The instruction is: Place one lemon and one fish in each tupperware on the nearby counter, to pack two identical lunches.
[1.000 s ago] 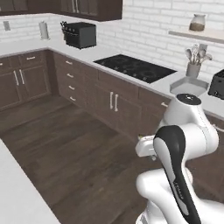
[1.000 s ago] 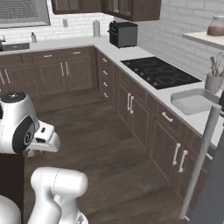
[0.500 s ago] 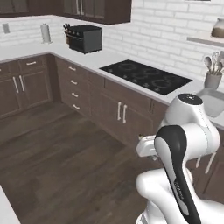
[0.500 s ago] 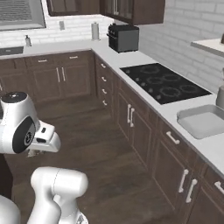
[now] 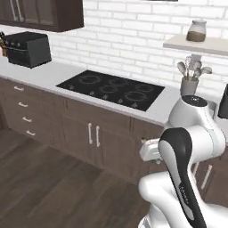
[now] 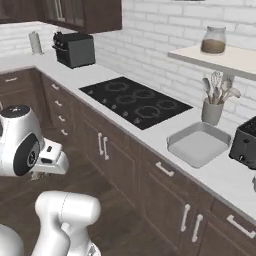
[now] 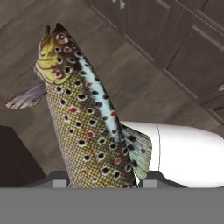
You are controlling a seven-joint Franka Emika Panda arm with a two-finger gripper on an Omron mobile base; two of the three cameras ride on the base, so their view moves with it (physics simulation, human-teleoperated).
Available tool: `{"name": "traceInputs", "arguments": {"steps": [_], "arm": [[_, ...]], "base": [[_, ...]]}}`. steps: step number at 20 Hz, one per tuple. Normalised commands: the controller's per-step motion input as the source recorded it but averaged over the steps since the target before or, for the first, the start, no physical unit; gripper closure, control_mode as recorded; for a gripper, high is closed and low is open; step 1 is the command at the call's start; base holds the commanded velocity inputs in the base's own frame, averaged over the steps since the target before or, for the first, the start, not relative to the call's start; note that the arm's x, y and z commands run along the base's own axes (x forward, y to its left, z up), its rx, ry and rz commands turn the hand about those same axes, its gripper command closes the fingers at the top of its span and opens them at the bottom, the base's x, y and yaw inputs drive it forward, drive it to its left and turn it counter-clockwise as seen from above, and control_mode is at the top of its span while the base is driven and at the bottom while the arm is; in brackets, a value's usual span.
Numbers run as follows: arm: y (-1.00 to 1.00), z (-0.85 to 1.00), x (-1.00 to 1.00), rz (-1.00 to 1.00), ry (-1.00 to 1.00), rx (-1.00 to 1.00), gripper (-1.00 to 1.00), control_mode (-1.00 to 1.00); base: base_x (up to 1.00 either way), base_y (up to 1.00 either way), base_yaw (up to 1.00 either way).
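While the gripper (image 7: 99,183) is closed on the fish (image 7: 85,118), the fish's long axis runs away from the hand, head at the far end and tail end between the fingertips. Beyond it lies dark wooden floor (image 7: 131,83) and brown cabinet fronts (image 7: 192,57). On the worktop (image 6: 215,172), one grey tupperware (image 6: 199,145) sits between the black cooktop (image 6: 135,100) and the toaster (image 6: 245,145), near the utensil holder (image 6: 212,111).
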Motion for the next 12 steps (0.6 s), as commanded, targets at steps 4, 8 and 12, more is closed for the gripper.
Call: {"name": "traceInputs", "arguments": {"steps": [4, 8, 12], "arm": [[0.0, 0.0, 0.0, 0.0, 0.0, 0.0, 1.0, 1.0], [0.0, 0.0, 0.0, 0.0, 0.0, 0.0, 1.0, 1.0], [0.0, 0.0, 0.0, 0.0, 0.0, 0.0, 1.0, 1.0]], "base": [[0.97, 0.0, -0.61], [1.0, 0.0, -0.45], [1.0, 0.0, -0.46]]}}
